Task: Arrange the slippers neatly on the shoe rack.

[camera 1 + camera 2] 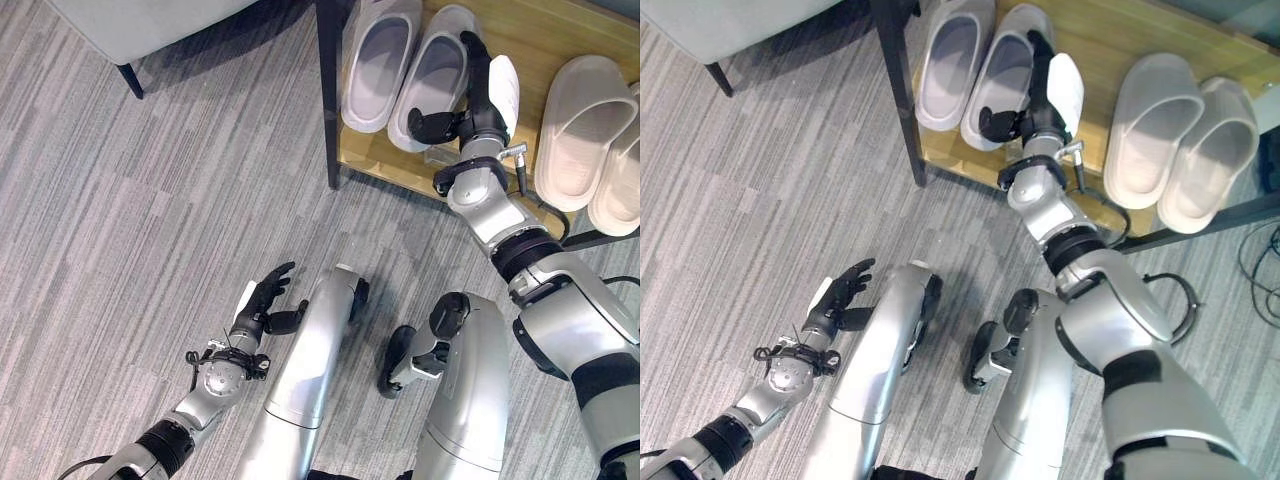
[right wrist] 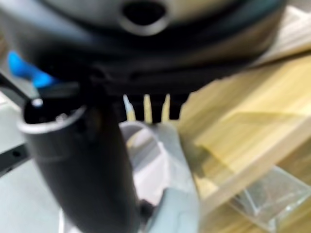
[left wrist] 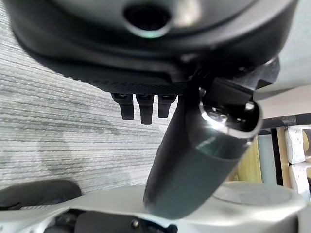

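Two hands are showing as I am looking down through the head camera. Over on the left, my left hand (image 1: 262, 303) is hanging above the grey striped carpet (image 1: 150, 200) with its fingers straight and loosely spread, and it is holding and touching nothing. Its own wrist view is showing short straight fingertips (image 3: 141, 108) over that same carpet.

Moving right, the wooden shoe rack (image 1: 540, 40) is sitting at the top of the view with a dark upright leg (image 1: 328, 100) at its left end. Just right of that leg, a pair of light grey slippers (image 1: 400, 70) is lying side by side on the shelf, toes pointing away from me. My right hand (image 1: 478, 95) is reaching onto the shelf at the right-hand slipper of this pair (image 1: 1008, 70). Its fingers are lying stretched along that slipper's outer edge while the thumb is curling in toward its heel opening, so the hand is looking open at the slipper's side. In the right wrist view the grey slipper (image 2: 155, 165) is showing just past the fingertips, but I cannot tell there how firmly the fingers are pressing.

Further right, a pair of cream slippers (image 1: 1180, 140) is resting on the same shelf, well apart from the grey pair. In the left eye view the outer cream slipper is being cut off by the edge.

At the upper left, a grey piece of furniture (image 1: 140, 25) with a dark leg is showing only partly.
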